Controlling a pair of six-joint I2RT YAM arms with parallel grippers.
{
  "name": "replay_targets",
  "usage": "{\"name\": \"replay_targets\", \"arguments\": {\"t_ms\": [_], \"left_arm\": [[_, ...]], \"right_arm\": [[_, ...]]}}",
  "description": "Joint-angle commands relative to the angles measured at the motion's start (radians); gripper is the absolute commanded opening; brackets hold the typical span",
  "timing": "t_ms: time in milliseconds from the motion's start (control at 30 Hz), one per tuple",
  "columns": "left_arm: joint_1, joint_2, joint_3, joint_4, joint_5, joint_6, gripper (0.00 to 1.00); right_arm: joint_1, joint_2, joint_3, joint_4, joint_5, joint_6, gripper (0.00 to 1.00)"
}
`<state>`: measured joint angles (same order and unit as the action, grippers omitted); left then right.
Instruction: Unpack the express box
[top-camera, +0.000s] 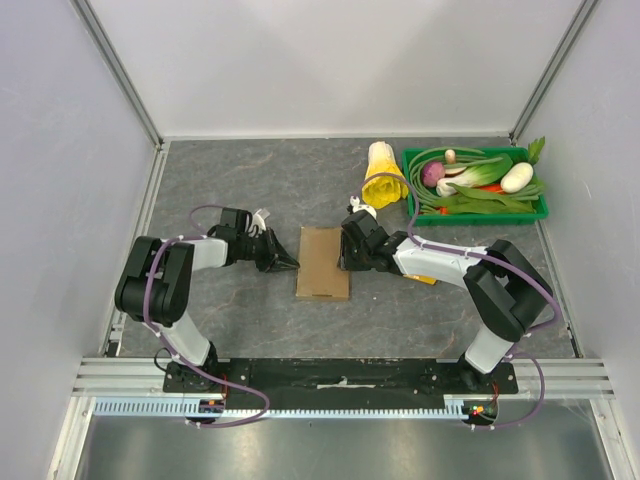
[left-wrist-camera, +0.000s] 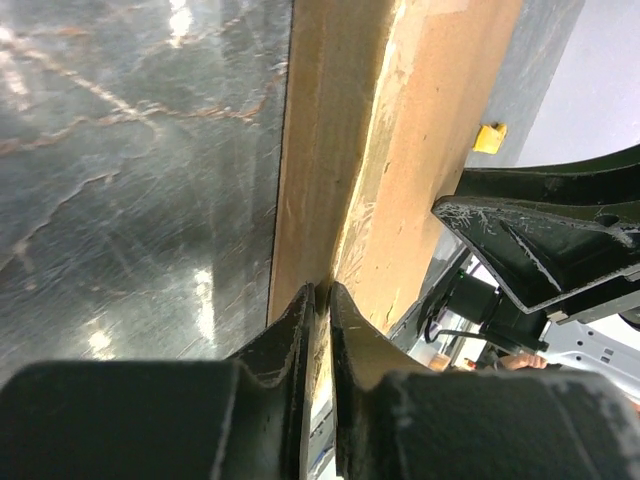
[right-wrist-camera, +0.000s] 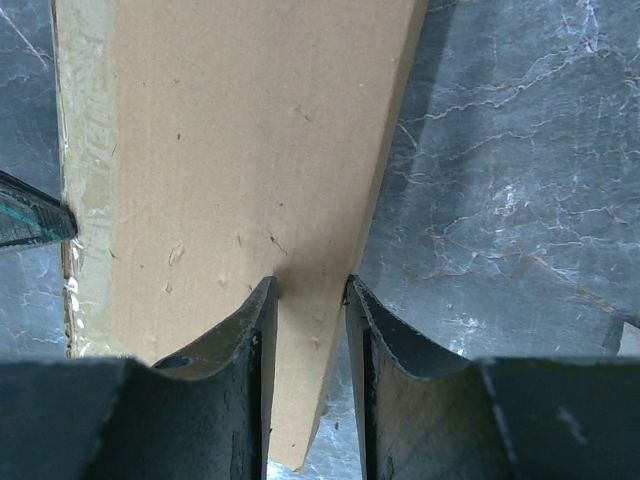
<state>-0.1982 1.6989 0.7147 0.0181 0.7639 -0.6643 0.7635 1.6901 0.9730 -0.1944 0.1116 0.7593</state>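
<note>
The express box (top-camera: 323, 262) is a flat brown cardboard mailer lying closed on the grey table between my two arms. My left gripper (top-camera: 287, 262) is at its left edge; in the left wrist view the jaws (left-wrist-camera: 322, 298) are nearly closed, their tips against the taped edge of the box (left-wrist-camera: 400, 150). My right gripper (top-camera: 347, 254) is at the box's right edge. In the right wrist view its fingers (right-wrist-camera: 308, 285) straddle a corner strip of the box (right-wrist-camera: 220, 140), one fingertip over the top face and the other against the side.
A green tray (top-camera: 478, 213) of vegetables stands at the back right. A yellow leafy vegetable (top-camera: 383, 175) lies beside it, just behind my right gripper. A small yellow item (top-camera: 426, 279) peeks out under the right forearm. White walls enclose the table.
</note>
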Motion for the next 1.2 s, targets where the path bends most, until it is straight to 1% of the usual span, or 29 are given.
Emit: {"name": "replay_targets", "arguments": {"t_ms": [0,133,367,600,733,767,967,1167], "left_arm": [[0.069,0.015,-0.011,-0.086,-0.029,0.003,0.15],[0.091,0.033,-0.020,-0.081,0.003,-0.001,0.15],[0.091,0.064,-0.029,-0.057,0.017,-0.017,0.12],[0.091,0.071,-0.032,-0.063,0.015,-0.024,0.12],[0.091,0.081,-0.038,-0.070,-0.004,-0.046,0.12],[0.091,0.079,-0.038,-0.075,-0.011,-0.046,0.10],[0.091,0.045,-0.035,-0.109,-0.066,-0.047,0.09],[0.091,0.057,-0.044,-0.112,-0.068,-0.063,0.08]], "right_arm": [[-0.001,0.037,-0.031,-0.065,0.046,0.029,0.36],[-0.010,0.045,-0.043,-0.068,0.042,0.041,0.33],[-0.015,0.042,-0.045,-0.069,0.045,0.043,0.32],[-0.016,0.037,-0.036,-0.066,0.043,0.043,0.31],[-0.016,0.031,-0.034,-0.068,0.046,0.041,0.31],[-0.016,0.031,-0.034,-0.068,0.046,0.041,0.31],[-0.018,0.031,-0.036,-0.066,0.046,0.041,0.31],[-0.016,0.029,-0.034,-0.065,0.045,0.043,0.32]]}}
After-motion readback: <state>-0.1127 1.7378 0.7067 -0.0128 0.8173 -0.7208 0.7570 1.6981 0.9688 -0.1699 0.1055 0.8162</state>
